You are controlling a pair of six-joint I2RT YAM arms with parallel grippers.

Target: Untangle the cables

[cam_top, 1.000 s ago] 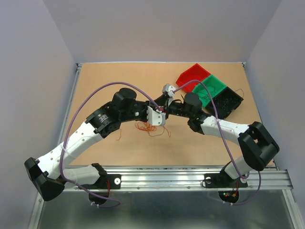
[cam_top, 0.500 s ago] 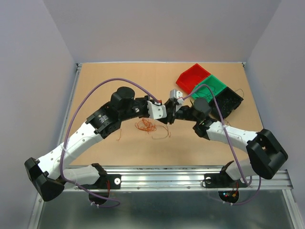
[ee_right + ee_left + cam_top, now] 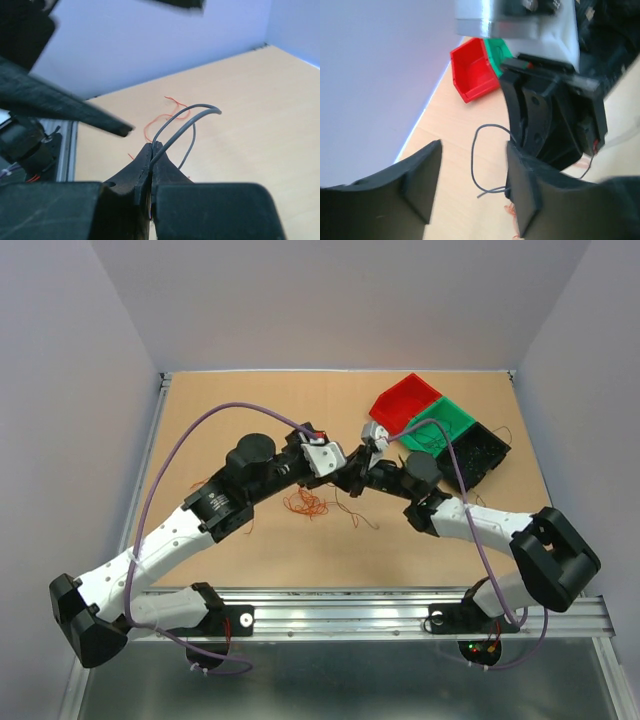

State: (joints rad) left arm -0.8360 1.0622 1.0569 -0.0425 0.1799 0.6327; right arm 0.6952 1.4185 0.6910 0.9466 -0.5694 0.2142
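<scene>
Where lilac walls [image 3: 330, 300] enclose tan tabletop [image 3: 230, 410], orange cables [image 3: 305, 504] lie loose.

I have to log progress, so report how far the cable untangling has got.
Done: one grey wire is separated and held up off the table. In hand: the right gripper is shut on that wire, and the left gripper is open close by. Left: the orange-red tangle lies bunched on the table, and the red bin looks empty.
</scene>
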